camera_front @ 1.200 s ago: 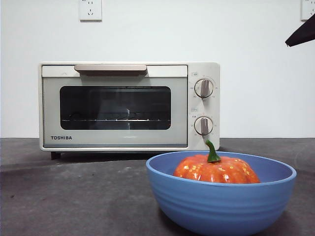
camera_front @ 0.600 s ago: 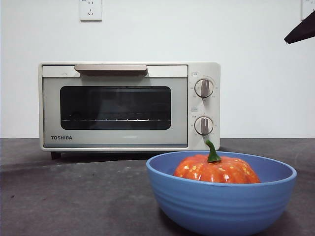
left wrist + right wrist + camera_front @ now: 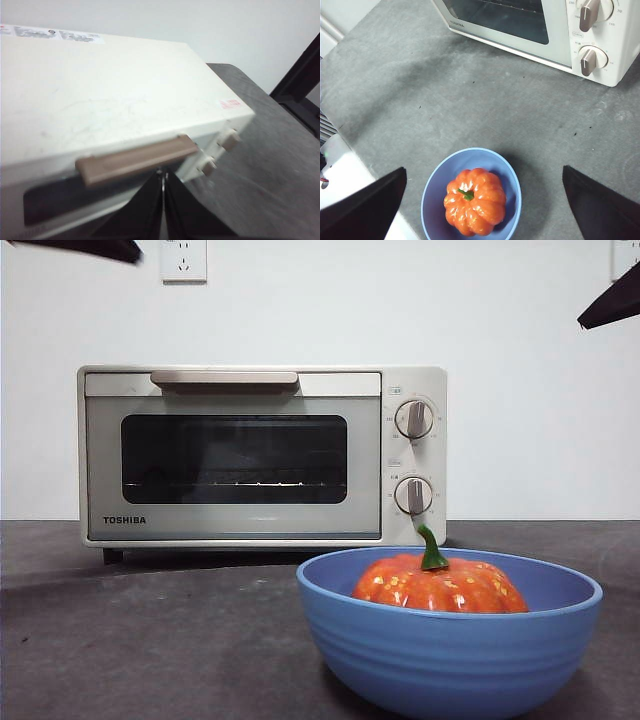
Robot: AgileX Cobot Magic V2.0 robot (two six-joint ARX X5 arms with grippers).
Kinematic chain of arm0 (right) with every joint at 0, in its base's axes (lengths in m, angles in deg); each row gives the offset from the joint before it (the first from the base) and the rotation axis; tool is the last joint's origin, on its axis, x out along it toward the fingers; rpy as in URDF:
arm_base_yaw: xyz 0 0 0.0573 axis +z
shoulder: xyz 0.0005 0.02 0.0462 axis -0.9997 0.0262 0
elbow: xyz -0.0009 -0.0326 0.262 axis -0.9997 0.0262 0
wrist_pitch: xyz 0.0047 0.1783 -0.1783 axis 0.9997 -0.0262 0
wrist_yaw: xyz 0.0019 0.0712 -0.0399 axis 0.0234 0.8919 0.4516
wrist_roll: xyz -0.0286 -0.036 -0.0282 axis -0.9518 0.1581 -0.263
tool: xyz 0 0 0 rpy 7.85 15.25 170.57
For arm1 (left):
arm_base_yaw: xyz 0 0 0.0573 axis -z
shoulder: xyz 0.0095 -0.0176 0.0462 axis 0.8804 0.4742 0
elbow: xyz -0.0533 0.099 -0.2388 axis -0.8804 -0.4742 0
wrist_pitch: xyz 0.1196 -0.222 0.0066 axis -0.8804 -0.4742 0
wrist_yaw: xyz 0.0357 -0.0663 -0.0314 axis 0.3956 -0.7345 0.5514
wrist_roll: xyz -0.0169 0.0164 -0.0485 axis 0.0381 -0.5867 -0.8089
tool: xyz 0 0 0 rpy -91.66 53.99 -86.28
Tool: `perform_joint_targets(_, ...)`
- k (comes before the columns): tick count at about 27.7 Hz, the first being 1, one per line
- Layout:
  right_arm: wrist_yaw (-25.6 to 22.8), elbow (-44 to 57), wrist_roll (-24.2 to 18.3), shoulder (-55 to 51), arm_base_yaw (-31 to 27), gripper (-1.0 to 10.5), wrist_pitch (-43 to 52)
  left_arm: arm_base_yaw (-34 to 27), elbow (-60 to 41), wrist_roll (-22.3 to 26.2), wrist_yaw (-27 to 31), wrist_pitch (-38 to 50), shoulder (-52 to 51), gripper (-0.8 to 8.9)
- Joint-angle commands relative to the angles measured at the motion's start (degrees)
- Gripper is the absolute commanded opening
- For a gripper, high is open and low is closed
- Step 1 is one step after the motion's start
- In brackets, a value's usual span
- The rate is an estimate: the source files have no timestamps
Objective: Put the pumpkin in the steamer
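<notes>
The orange pumpkin (image 3: 440, 585) with its green stem lies in a blue bowl (image 3: 450, 655) at the front right, and the right wrist view looks down on the pumpkin (image 3: 475, 201). Behind stands the cream steamer (image 3: 262, 455), its glass door closed. High above the bowl, my right gripper (image 3: 483, 171) is open, jaws spread wide with nothing between them; it shows as a black tip (image 3: 612, 302) at the top right. My left gripper (image 3: 162, 181) is shut and empty, hovering above the steamer's bar handle (image 3: 136, 160); its tip (image 3: 95, 248) shows at the top left.
The blue bowl (image 3: 471, 196) sits on the dark grey table (image 3: 470, 95), in front of the steamer's two knobs (image 3: 414, 420). A white wall with sockets (image 3: 184, 260) rises behind. A white edge (image 3: 340, 165) borders the table in the right wrist view.
A black arm tip has come into the front view at the top left. The tip at the top right has barely shifted. Pumpkin, bowl and steamer have not moved.
</notes>
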Motion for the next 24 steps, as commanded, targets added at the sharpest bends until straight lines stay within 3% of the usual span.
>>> perform_joint_targets(1, 0.20, -0.44, -0.70, 0.28, 0.20, 4.9, 0.50, 1.05, 1.14, -0.17, 0.68, 4.87, 4.44, 0.16)
perform_joint_targets(9, 0.17, -0.44, -0.68, 0.28, 0.20, 4.9, 0.48, 2.60, 2.38, 1.22, 3.26, 10.47, 13.14, 0.16)
perform_joint_targets(24, 0.20, -0.44, -0.66, 0.28, 0.20, 4.9, 0.33, 4.68, 3.96, 6.36, 7.06, 11.23, 19.58, 0.16)
